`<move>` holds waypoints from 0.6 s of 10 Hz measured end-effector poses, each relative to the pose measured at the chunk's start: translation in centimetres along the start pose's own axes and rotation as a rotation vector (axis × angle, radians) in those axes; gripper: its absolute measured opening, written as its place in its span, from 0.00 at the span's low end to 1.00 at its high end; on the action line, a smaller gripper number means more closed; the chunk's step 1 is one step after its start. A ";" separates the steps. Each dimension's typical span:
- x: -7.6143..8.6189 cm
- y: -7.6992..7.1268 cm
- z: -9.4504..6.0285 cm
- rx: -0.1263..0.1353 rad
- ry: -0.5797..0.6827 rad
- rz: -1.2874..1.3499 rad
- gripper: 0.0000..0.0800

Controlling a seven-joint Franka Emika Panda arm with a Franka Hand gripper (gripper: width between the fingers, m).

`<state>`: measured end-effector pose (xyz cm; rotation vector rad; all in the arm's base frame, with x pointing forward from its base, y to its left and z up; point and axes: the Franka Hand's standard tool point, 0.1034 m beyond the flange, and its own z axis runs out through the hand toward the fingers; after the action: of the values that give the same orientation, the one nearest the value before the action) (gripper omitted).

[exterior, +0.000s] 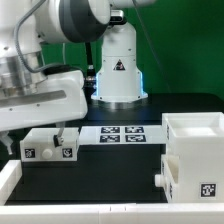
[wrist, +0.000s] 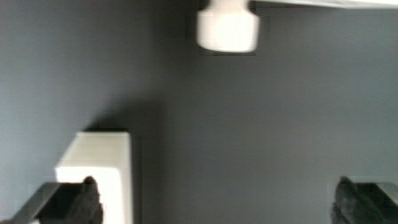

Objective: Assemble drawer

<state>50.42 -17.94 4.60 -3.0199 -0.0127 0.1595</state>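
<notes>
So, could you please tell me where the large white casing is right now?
The large casing sits at the exterior view's right, near the table's front edge, beside the marker board.

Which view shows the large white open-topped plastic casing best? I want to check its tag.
The exterior view: the large white open-topped plastic casing stands partly cut off at that view's right, its tag facing the camera. The wrist view shows only white pieces I cannot identify as it.
</notes>
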 end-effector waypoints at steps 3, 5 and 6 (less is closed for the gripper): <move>0.4 -2.7 -0.5 0.043 -0.256 0.103 0.81; 0.1 -3.5 -0.3 0.087 -0.389 0.088 0.81; 0.2 -3.7 -0.2 0.106 -0.447 0.084 0.81</move>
<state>50.61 -14.29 5.21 -2.8132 0.0805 0.8086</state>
